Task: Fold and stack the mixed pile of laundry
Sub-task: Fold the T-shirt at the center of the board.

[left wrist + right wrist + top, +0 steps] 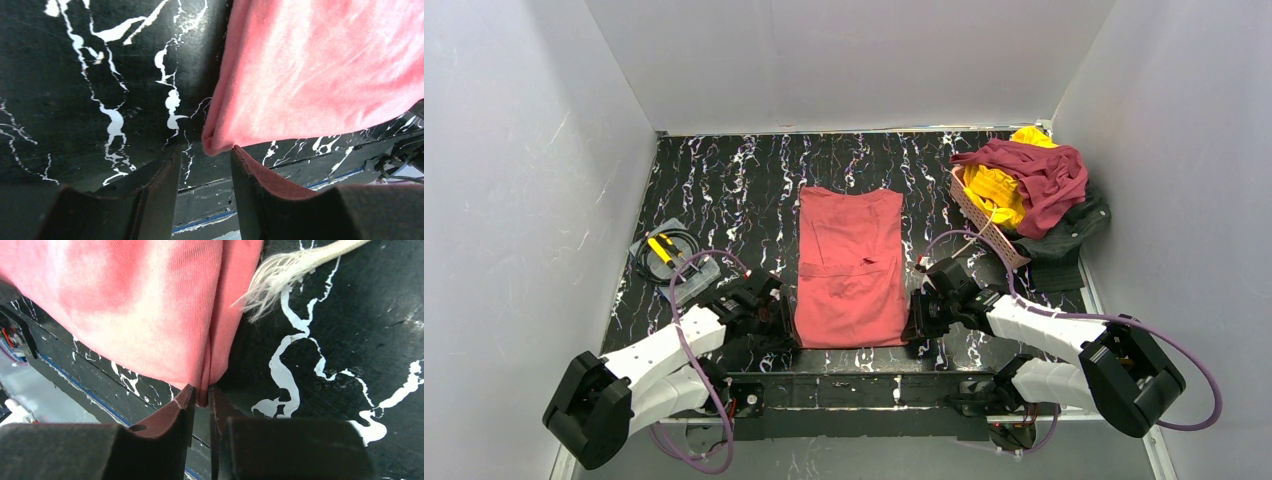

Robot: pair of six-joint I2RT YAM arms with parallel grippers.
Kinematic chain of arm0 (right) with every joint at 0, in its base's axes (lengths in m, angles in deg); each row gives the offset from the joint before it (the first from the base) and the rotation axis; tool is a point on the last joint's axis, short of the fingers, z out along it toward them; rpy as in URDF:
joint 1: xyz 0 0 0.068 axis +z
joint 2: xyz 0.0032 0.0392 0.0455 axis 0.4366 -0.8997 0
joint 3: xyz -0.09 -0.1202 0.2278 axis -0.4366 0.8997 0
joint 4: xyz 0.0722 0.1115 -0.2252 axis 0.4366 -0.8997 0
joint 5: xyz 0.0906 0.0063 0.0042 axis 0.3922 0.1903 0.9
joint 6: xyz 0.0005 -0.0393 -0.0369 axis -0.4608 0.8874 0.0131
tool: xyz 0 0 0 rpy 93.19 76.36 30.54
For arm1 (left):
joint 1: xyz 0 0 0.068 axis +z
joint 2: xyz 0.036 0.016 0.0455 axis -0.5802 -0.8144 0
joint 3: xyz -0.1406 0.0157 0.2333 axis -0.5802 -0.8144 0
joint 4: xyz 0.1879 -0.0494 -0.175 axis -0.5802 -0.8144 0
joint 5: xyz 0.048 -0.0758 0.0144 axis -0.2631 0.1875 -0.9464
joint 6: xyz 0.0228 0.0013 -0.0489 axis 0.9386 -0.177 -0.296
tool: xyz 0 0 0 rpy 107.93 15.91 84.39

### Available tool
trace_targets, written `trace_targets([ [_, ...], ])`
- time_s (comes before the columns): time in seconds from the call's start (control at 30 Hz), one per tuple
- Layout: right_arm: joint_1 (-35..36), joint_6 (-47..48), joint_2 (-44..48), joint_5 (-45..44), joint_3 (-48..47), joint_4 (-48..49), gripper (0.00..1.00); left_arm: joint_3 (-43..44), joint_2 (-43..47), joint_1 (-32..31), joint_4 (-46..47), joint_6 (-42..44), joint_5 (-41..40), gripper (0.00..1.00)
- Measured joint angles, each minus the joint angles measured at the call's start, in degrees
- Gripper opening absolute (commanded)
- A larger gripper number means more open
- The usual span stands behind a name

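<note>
We see the salmon-red garment [849, 268] flat mid-table. The maroon garment [1036, 172], yellow garment [994, 190] and charcoal garment [1076, 226] sit heaped far right.

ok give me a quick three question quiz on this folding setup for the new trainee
1. True or false: the right gripper is pinching a near corner of the salmon-red garment.
2. The left gripper is: A) open at the garment's other near corner, B) shut on the cloth, C) out of view.
3. Which garment lies uppermost over the pink basket?

Key: 1 true. 2 A. 3 the dark maroon garment.
</note>
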Motion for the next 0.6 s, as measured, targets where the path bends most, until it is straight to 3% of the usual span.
trace_targets([
  [0.3, 0.04, -0.2, -0.11, -0.48, 0.04, 0.0, 0.17, -0.7, 0.55, 0.11, 0.83, -0.09, -0.81, 0.34],
  [0.4, 0.07, -0.22, -0.13, -0.48, 0.04, 0.0, 0.17, -0.92, -1.03, 0.11, 3.58, -0.24, 0.79, 0.24],
  [0.53, 0.26, -0.22, -0.13, -0.44, 0.07, 0.13, 0.14, -1.7, -2.78, 0.11, 7.26, -0.31, 2.86, 0.0],
  [0.6, 0.26, -0.07, -0.04, -0.42, 0.09, 0.2, 0.06, -2.56, -2.97, 0.17, 9.57, 0.02, 4.02, 0.0],
])
